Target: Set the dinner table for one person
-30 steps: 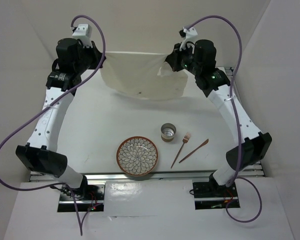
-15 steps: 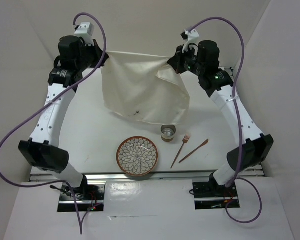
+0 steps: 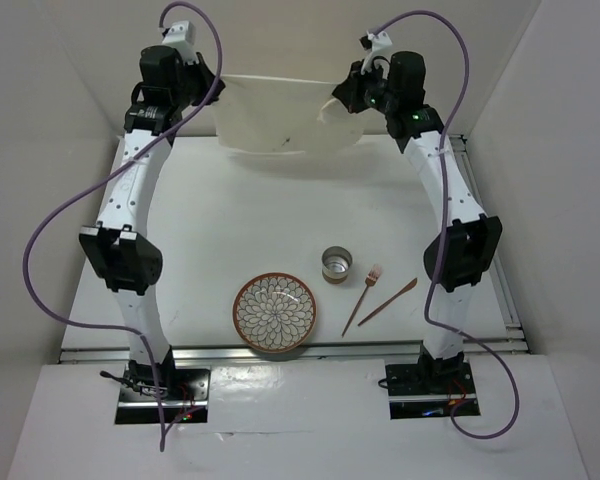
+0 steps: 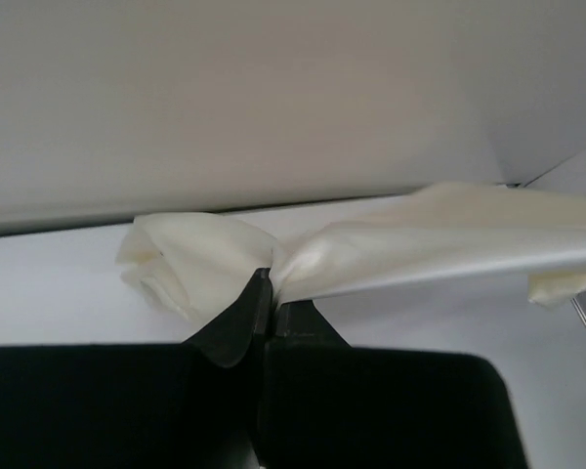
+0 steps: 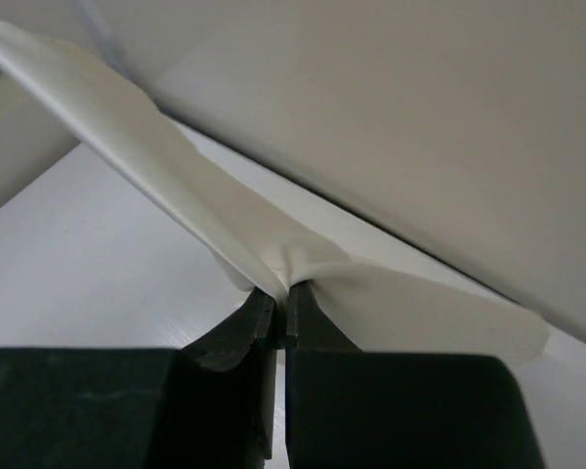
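The dinner table (image 3: 230, 220) filled the middle of the top view. Along its upper edge a cream cloth (image 3: 280, 115) hung stretched between the left gripper (image 4: 271, 280) and the right gripper (image 5: 281, 293), each pinched tightly on one corner. A patterned plate (image 3: 274, 313), cup (image 3: 336, 265), fork (image 3: 362, 298) and wooden knife (image 3: 388, 301) lay at lower centre.

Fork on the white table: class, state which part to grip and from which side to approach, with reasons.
Grip the fork at mid-handle, coming down from above, closing across its thin shaft. It lies flat, tines pointing away near the metal cup, and the wooden utensil crowds its near end, so the middle likely offers most room.
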